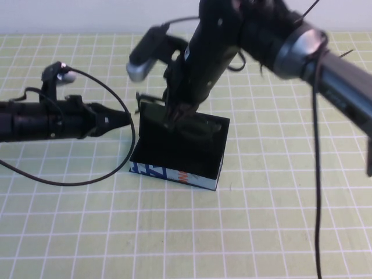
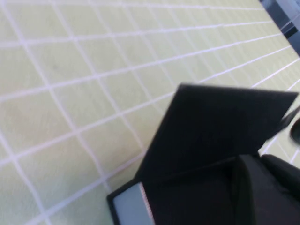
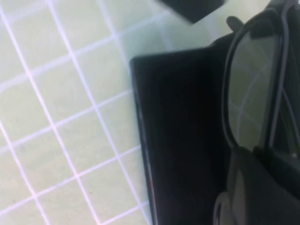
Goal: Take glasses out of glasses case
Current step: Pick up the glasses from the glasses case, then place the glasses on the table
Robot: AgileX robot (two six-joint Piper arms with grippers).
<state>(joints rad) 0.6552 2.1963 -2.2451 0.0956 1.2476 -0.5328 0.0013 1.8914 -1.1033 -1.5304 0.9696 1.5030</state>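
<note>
the glasses case [image 1: 177, 157] sits near the middle of the green, white-gridded surface [image 1: 87, 232], open, with its flat black lid [image 1: 152, 125] raised along the rear edge and its light-blue printed front [image 1: 174, 174] facing the camera. the inside of the box is black.

the right claw [image 1: 174, 119] reaches down from the upper right over the open case, near its rear left part by the lid. in the right wrist view the glasses [image 3: 255, 93] hang from that claw above the case, one dark lens and a folded temple showing, with the black finger [image 3: 255, 187] touching the frame. the claw appears clamped on the glasses.

the left claw [image 1: 119, 119] lies low and level on the left, its tip just beside the raised lid at the case's left edge. i cannot tell whether it is apart or together, or whether it touches the lid. the left wrist view shows the lid [image 2: 220, 122] tilted up over the gridded surface [image 2: 70, 70], and a pale end of the case [image 2: 129, 206] below it.
</note>
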